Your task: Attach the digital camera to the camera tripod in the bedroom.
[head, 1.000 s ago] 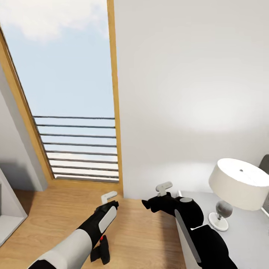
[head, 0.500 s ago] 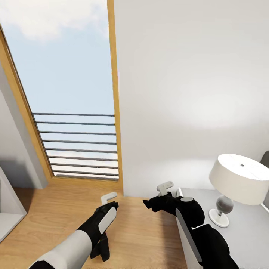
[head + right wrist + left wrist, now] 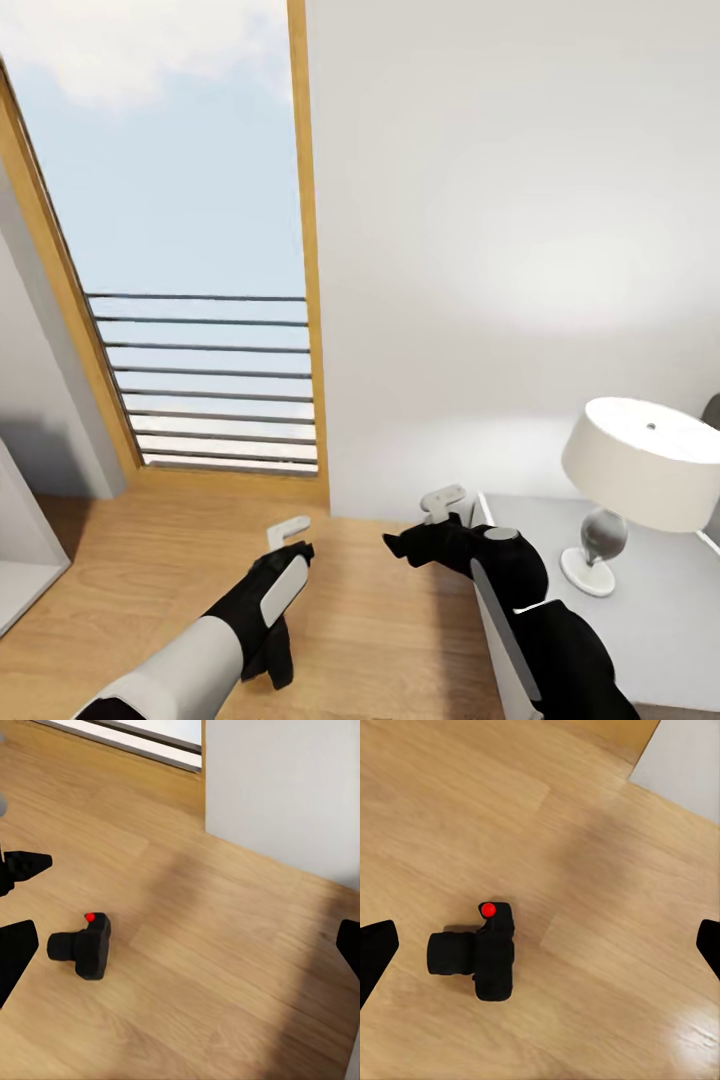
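Shift since a second ago: whole head view is sliding, so my camera is moving; the window railing and table lamp (image 3: 648, 462) are sitting higher in the picture, and more of the digital camera (image 3: 279, 654) is slipping under my left forearm.
Digital camera: I'm seeing it lying on the light wood floor (image 3: 150, 560), red button up, lens pointing sideways; in the left wrist view (image 3: 480, 953) it is lying between my fingers' lines but well below them, untouched.
Left gripper (image 3: 290, 528): I'm holding it above the floor, over the camera; the two dark fingertips are showing at opposite edges of the wrist view, so the jaws are spread wide and empty.
Right gripper (image 3: 440, 502): I'm hovering it near the corner of the grey bedside table (image 3: 640, 620); its fingertips are also standing far apart, gripping nothing.
Right wrist view: the camera (image 3: 81, 944) is lying near the left arm's tips, well apart from the white wall (image 3: 285, 787).
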You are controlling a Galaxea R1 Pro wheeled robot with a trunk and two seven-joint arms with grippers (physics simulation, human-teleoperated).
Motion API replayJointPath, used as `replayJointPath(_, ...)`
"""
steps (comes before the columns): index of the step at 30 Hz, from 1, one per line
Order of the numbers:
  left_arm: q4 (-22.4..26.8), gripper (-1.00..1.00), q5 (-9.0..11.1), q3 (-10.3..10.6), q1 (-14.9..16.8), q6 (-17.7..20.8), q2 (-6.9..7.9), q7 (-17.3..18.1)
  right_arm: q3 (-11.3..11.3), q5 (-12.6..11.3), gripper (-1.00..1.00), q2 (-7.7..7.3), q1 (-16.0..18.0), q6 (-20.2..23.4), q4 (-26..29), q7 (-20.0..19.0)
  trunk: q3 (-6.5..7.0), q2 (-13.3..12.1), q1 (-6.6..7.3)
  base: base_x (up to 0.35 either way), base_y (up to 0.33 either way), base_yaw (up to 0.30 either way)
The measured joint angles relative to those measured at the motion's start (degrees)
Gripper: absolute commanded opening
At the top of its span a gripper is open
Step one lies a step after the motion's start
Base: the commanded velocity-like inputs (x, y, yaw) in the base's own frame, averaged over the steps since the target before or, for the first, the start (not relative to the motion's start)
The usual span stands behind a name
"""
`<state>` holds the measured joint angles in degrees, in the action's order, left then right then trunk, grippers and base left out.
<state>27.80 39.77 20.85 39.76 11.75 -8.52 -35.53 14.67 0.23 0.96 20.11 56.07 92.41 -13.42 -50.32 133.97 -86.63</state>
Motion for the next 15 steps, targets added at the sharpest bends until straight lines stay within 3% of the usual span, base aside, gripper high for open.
replayJointPath(3, 0.0, 1.00, 0.1, -0.1, 0.0, 0.0, 0.09, 0.2, -0.1, 0.0, 1.00, -0.12, 0.1, 0.1, 0.0, -0.1, -0.54, 1.2, -0.66, 0.000, 0.000, 0.000)
replayJointPath(7, -0.1, 1.00, 1.7, -1.5, -0.2, -0.1, 0.25, 0.4, -0.4, 0.0, 1.00, -0.52, 0.2, 0.1, 0.0, -0.2, -1.26, 2.8, -1.54, 0.000, 0.000, 0.000)
replayJointPath(11, -0.1, 1.00, 3.0, -2.2, -0.3, -0.2, 0.39, 0.5, -2.1, 0.1, 1.00, -1.14, 0.0, -0.1, -0.1, -0.1, -1.98, 4.4, -2.42, 0.000, 0.000, 0.000)
replayJointPath(15, -0.1, 1.00, 3.0, -2.3, -0.4, -0.2, 0.39, 0.5, -2.1, 0.1, 1.00, -1.30, -0.3, -0.2, -0.1, 0.0, -2.69, 6.0, -3.30, 0.000, 0.000, 0.000)
